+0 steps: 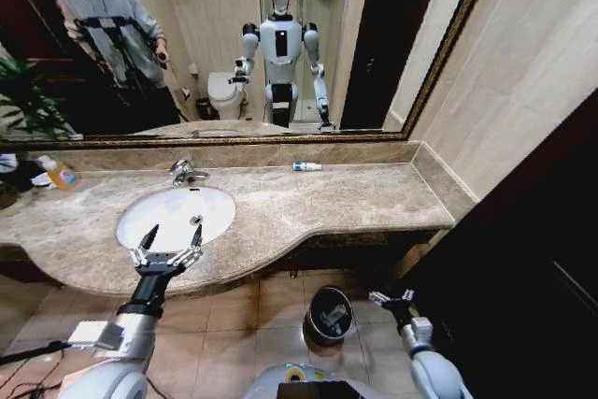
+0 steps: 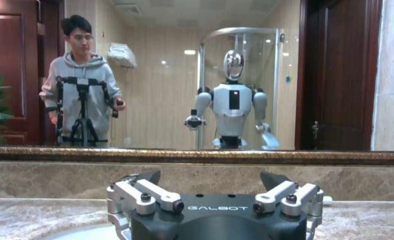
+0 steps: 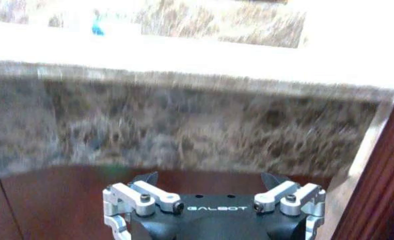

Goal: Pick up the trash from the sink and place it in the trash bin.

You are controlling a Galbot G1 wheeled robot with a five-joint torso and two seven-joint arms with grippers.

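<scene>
Left gripper (image 1: 171, 240), marked "GALBOT", spread wide and empty over the sink (image 1: 140, 217) front rim. Right gripper (image 1: 393, 300), likewise marked, parted, holding nothing, below the sink counter beside the trash bin (image 1: 330, 313).

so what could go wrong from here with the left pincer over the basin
The left pincer hangs open at the sink's front rim; reaching in, it could clip the rim or the tap. The blue-and-white tube lies on the counter by the mirror, apart from the basin, and might get missed. The trash bin sits low on the floor, so a drop could miss.
</scene>
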